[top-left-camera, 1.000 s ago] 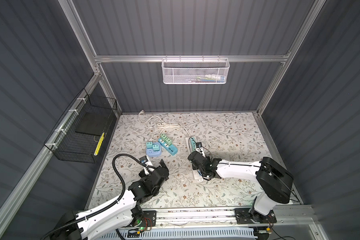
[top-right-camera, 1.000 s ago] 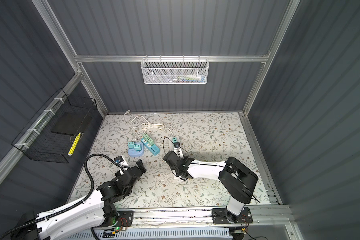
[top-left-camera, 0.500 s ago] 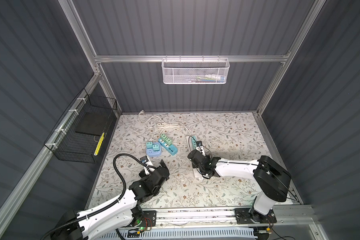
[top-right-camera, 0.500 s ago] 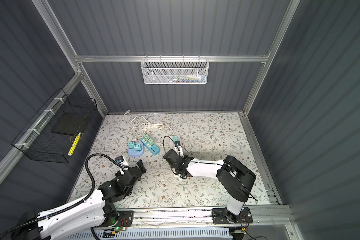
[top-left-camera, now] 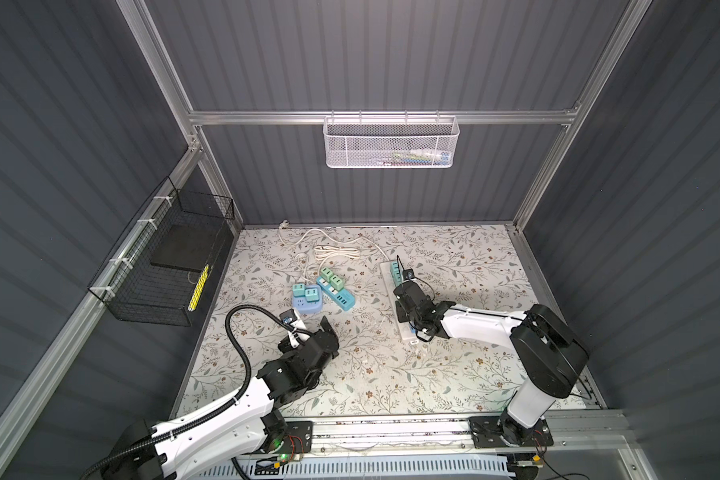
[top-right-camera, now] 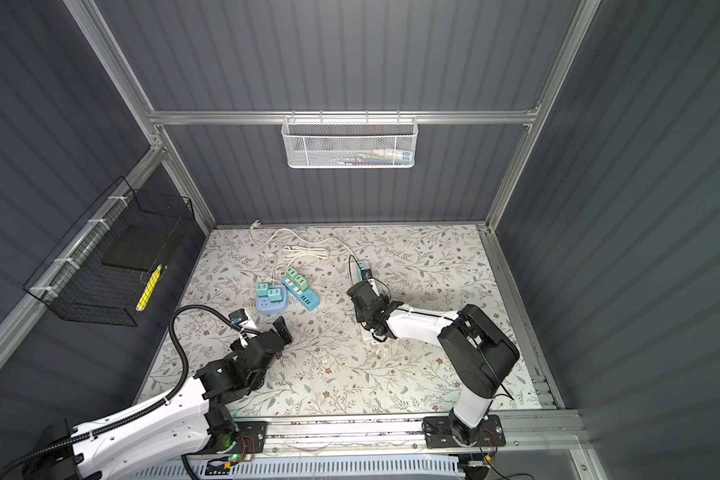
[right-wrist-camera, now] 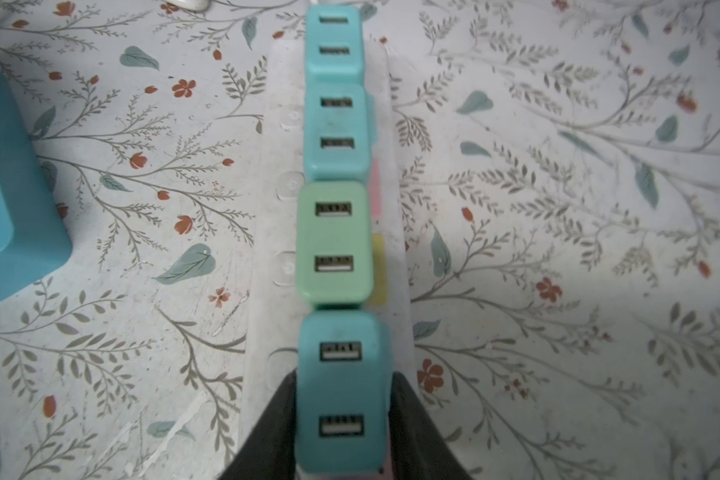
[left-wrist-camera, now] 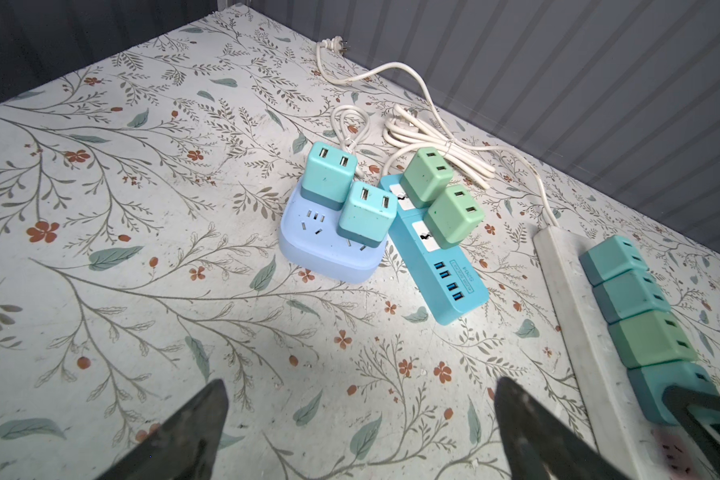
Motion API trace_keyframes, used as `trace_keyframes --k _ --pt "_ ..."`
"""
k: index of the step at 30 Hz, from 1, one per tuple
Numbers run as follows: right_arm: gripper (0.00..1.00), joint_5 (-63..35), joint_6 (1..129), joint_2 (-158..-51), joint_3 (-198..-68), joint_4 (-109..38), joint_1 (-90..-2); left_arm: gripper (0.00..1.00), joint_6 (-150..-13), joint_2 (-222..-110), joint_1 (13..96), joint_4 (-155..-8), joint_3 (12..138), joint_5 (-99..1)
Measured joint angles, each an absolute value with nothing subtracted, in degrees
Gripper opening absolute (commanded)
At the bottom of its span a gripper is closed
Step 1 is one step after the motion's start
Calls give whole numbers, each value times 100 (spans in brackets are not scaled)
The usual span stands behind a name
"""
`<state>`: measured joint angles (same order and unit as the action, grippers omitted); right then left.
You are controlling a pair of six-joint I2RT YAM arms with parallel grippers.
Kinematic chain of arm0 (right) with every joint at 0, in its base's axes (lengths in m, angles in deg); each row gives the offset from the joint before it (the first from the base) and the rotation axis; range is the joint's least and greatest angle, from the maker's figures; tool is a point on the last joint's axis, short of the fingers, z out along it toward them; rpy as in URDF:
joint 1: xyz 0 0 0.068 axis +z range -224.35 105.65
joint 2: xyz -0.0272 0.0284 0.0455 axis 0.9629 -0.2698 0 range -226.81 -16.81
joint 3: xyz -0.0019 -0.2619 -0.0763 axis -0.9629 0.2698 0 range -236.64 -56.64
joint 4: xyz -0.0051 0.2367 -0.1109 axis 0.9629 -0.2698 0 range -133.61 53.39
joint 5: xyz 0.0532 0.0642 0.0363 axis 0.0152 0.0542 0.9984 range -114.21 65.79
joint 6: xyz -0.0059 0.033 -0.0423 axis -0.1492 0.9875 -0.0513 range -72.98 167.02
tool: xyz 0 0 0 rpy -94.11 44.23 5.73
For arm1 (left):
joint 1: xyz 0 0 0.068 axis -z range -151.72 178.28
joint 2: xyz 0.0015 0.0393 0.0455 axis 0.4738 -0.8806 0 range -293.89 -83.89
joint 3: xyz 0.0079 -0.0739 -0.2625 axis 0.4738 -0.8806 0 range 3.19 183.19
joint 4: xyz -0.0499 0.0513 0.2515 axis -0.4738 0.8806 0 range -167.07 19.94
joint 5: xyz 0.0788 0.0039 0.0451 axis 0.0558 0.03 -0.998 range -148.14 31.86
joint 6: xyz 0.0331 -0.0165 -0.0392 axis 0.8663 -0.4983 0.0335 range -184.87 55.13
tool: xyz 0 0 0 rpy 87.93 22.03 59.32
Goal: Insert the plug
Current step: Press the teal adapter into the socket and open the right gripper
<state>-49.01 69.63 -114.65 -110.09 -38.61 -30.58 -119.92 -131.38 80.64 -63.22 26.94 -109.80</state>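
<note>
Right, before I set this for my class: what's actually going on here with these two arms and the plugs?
The right gripper has its fingers either side of a teal plug, last in a row of four that looks seated on the white power strip. Whether it is gripping or letting go is unclear. The left gripper hovers open and empty over the floral mat, near a pale blue socket cube and a blue strip, each holding two plugs.

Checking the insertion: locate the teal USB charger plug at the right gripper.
Right wrist view: the teal USB charger plug stands on the white power strip beside the green charger plug, flanked by the right gripper.
</note>
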Motion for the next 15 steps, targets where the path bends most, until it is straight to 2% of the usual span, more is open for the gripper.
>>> trace_keyframes --k 10,15 --pt "54 -4448 6686 -10604 -11276 -4578 -3240 100 -11736 -13046 8064 -6311 2771 -11056" --pt "54 -4238 6605 -10715 -11672 -4672 -3541 100 -11513 -12989 8064 -6256 2897 -11131"
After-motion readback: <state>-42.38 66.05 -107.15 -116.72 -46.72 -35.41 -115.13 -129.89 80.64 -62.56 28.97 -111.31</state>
